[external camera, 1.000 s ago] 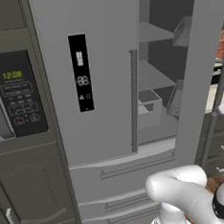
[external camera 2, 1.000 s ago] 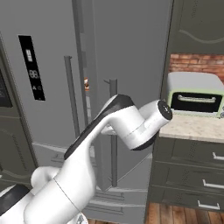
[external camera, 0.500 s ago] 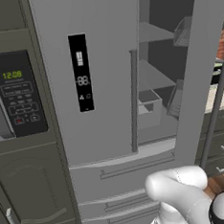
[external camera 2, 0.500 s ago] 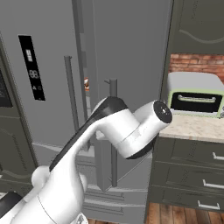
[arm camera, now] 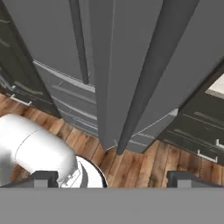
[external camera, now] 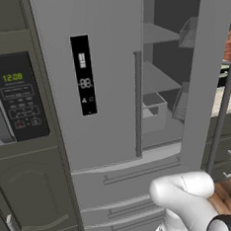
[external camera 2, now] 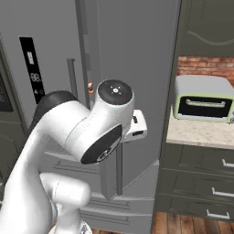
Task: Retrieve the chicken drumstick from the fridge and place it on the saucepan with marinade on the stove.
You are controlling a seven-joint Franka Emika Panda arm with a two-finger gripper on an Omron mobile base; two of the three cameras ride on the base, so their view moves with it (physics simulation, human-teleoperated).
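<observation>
The fridge [external camera: 108,63] stands ahead, its left door with the black display strip shut. Its right door [external camera: 208,79] is swung out toward me, baring grey shelves and a pale bin [external camera: 154,115]. In the hand view my gripper [arm camera: 113,179] is open, its fingertips [arm camera: 43,178] wide apart with nothing between them. It looks at the open door's edge and bar handle [arm camera: 144,83] from a short way off. A small brownish spot [external camera 2: 90,86] shows through the door gap; I cannot tell whether it is the chicken drumstick. The saucepan, marinade and stove are out of view.
A dark wall oven with a green clock [external camera: 16,96] is set in the cabinets left of the fridge. To the right, a pale green toaster oven [external camera 2: 201,103] sits on a counter over grey drawers [external camera 2: 201,183]. My arm's bulky wrist [external camera 2: 105,123] blocks the middle of the right base view.
The jaws have spread wider. The arm has drawn back from the open door's handle, and its wrist has swung up and toward the right base camera.
</observation>
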